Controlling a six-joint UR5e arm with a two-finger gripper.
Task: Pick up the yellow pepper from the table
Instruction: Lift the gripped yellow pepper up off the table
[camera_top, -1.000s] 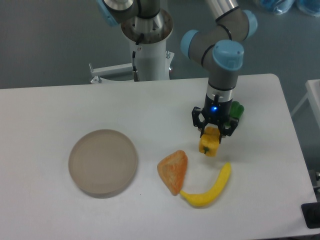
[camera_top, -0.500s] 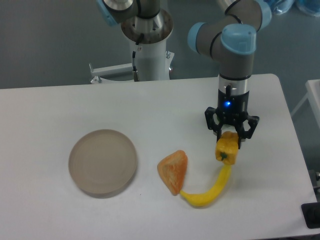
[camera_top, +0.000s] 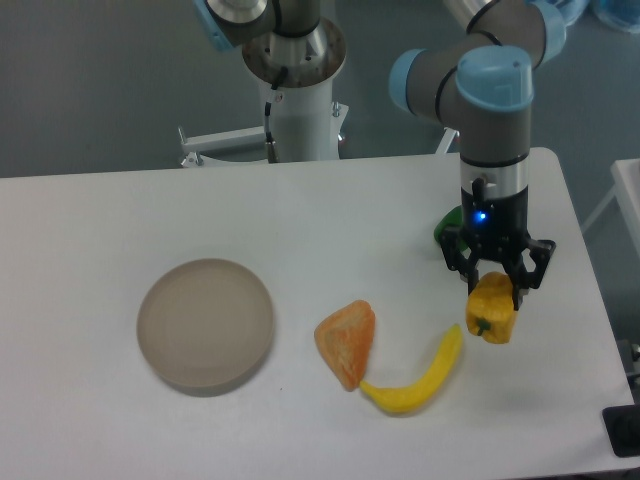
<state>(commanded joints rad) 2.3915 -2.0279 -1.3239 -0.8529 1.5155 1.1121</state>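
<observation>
The claw (camera_top: 497, 285) is pinching the yellow pepper (camera_top: 491, 310), its black fingers pressed against the top of the fruit from either side while the rest of the pepper hangs below them. The pepper's small dark green stem faces the camera, so the fruit is held tipped on its side, probably because that is how it lay when gripped. It appears lifted clear of the table (camera_top: 300, 215); the height cannot be read exactly from this one view. By that reading the pick is essentially made, provided the grip holds. A blue light glows on the wrist just above the fingers.

Just behind the claw, towards the far right edge of the table, a green pepper (camera_top: 450, 222) peeks out, mostly hidden by the arm. Nearer the front edge and left of the held pepper lies a long curved yellow banana-shaped piece (camera_top: 420, 377), its upper tip close below the hanging fruit, so a low sideways move could brush it. Its lower end touches an orange wedge-shaped piece (camera_top: 346, 340). Well apart, on the left half of the table, sits a round beige-grey plate (camera_top: 206, 325) with nothing on it.

No brand, label or writing can be read anywhere on the arm, the toy foods or the tabletop.
</observation>
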